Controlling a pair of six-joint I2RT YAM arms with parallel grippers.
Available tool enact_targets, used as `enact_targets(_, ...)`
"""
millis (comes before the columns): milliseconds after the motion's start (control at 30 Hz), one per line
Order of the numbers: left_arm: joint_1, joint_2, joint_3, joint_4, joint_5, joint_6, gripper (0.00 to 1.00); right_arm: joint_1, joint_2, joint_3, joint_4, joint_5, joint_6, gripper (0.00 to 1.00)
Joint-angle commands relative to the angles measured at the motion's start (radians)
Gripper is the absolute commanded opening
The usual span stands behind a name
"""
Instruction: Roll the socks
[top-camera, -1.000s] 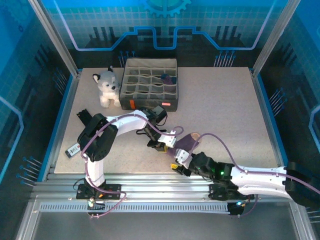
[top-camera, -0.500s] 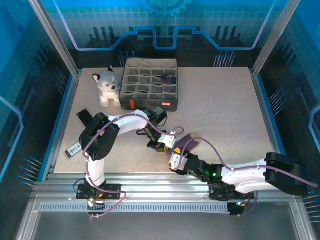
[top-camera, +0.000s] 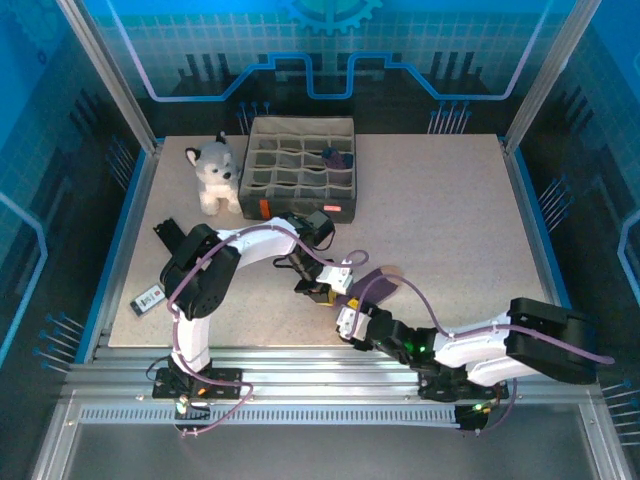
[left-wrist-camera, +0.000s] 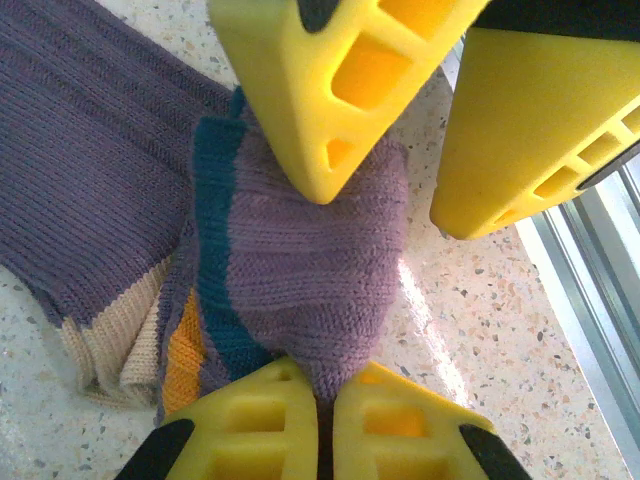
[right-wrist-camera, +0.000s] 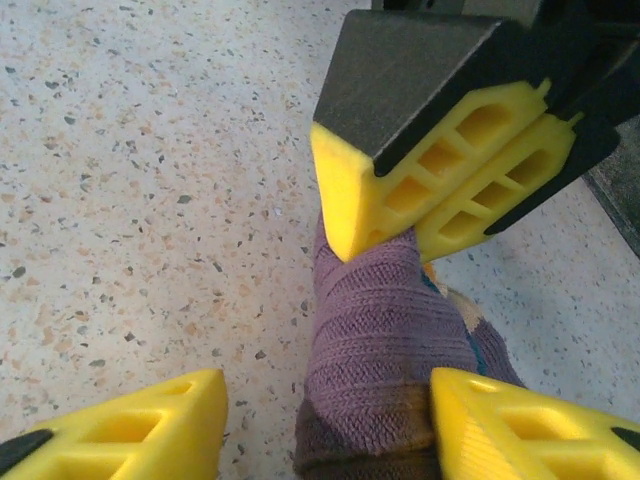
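You've got the bunched purple knit socks (left-wrist-camera: 300, 260), navy, orange and tan trims, on the speckled beige surface (right-wrist-camera: 150, 150) near its front edge. Your left gripper (left-wrist-camera: 325, 390) is clenched on the bunch; your right gripper (right-wrist-camera: 325, 390) stands released, straddling it, one finger touching.

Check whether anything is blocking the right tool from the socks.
Nothing visible does. The right tool is open, with the bunched socks between its fingers, close against one of them. The left tool is shut on the socks' far end, beyond the right tool's fingers and not in its way.
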Motion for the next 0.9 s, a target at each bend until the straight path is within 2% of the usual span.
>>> enact_targets(0,0.008,0.011,0.022,-0.033,0.052,0.026,0.0,-0.01,0.003,0.005,0.04,0.008,0.066,0.45)
enact_targets(133,0.007,-0.004,-0.008,0.013,0.056,-0.002,0.0,-0.01,-0.006,0.008,0.012,0.034,0.117,0.34)
enact_targets(433,0.012,-0.013,-0.022,0.03,0.07,-0.013,0.0,-0.009,0.012,0.001,-0.01,0.1,0.214,0.34)
enact_targets(600,0.013,-0.028,-0.038,0.06,0.063,-0.029,0.0,-0.014,0.0,0.013,-0.074,0.123,0.273,0.03)
enact_targets(633,0.013,-0.037,-0.05,0.082,0.06,-0.04,0.0,-0.016,-0.009,0.016,-0.091,0.119,0.29,0.0)
enact_targets(767,0.014,-0.075,-0.107,0.182,0.053,-0.082,0.0,-0.051,-0.052,0.026,-0.164,0.066,0.355,0.0)
enact_targets(867,0.014,-0.07,-0.105,0.187,0.052,-0.093,0.0,-0.101,-0.095,0.022,-0.218,0.011,0.444,0.0)
